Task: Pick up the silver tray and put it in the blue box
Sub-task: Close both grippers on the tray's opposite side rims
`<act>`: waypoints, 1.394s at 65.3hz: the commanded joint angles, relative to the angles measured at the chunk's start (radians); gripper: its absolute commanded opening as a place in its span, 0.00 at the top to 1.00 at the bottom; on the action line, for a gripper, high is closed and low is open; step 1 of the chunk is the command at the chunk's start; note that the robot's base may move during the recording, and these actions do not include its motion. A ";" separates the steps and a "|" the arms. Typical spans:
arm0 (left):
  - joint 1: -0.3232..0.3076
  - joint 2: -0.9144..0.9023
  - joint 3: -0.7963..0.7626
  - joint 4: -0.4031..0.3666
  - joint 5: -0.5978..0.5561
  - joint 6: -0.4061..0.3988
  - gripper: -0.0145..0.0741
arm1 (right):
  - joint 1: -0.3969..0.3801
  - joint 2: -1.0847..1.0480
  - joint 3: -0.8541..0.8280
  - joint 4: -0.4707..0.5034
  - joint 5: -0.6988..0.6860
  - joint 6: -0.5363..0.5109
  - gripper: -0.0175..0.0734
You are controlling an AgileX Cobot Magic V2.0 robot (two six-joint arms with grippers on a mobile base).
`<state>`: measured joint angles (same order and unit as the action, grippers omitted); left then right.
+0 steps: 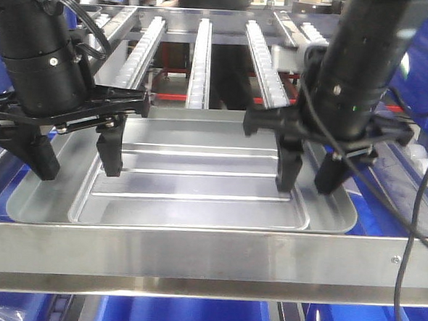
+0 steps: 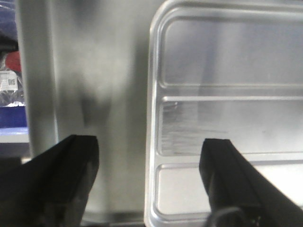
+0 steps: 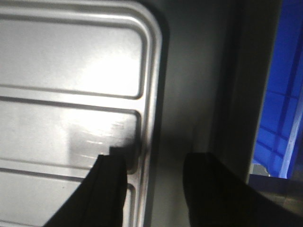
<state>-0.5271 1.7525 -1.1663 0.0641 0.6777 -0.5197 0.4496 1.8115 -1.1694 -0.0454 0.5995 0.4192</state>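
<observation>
Task object: one large, shallow, rectangular silver metal tray point(image 1: 198, 185) lies flat in a shallow grey bin, just behind the brushed-steel front rail point(image 1: 193, 257). It is not yet lifted.
Left claw: the black left gripper point(image 1: 76, 156) is spread and grasps nothing. Its fingers point(image 2: 71, 175) straddle the tray's left rim, one over the bin's floor and one over the recessed panel.
Right claw: the black right gripper point(image 1: 310, 174) is likewise released. Its fingers point(image 3: 111, 189) bracket the right rim in the same way.
Contact: whether any fingertip touches metal cannot be told.
Step in hand: judged to be the pinch on both short rims, ahead of the lift.
Doing it well: lower both claws until the sloping rim sits deep between the pads. Close the two together, so the tray does not skid sideways. Raise both arms evenly and keep the tray level, since thin smooth metal probably slips from a shallow grip.
Destination: the deep bright-blue plastic crate point(image 3: 277, 104) shows just past the bin's right edge. Its opening is out of view.
Counts: one tray; two long ridges in its panel; two claws with four fingers in all; three white roller tracks point(image 1: 200, 58) clearly visible behind the tray, with others partly hidden. Blue plastic shows at several margins, so the number of crates cannot be told.
</observation>
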 commanded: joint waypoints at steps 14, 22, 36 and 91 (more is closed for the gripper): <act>-0.008 -0.042 -0.030 0.000 -0.056 -0.002 0.53 | -0.010 -0.036 -0.028 -0.001 -0.050 -0.004 0.36; -0.008 -0.042 -0.030 0.000 -0.054 -0.002 0.54 | -0.013 -0.036 -0.028 -0.001 -0.050 0.002 0.36; -0.008 -0.036 -0.030 0.000 -0.052 -0.002 0.54 | -0.013 -0.036 -0.028 -0.001 -0.047 0.002 0.36; -0.008 0.036 -0.030 0.000 0.000 -0.002 0.54 | -0.013 -0.036 -0.028 -0.001 -0.050 0.002 0.36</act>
<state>-0.5271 1.8158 -1.1785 0.0661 0.6917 -0.5197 0.4438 1.8185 -1.1694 -0.0454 0.5864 0.4229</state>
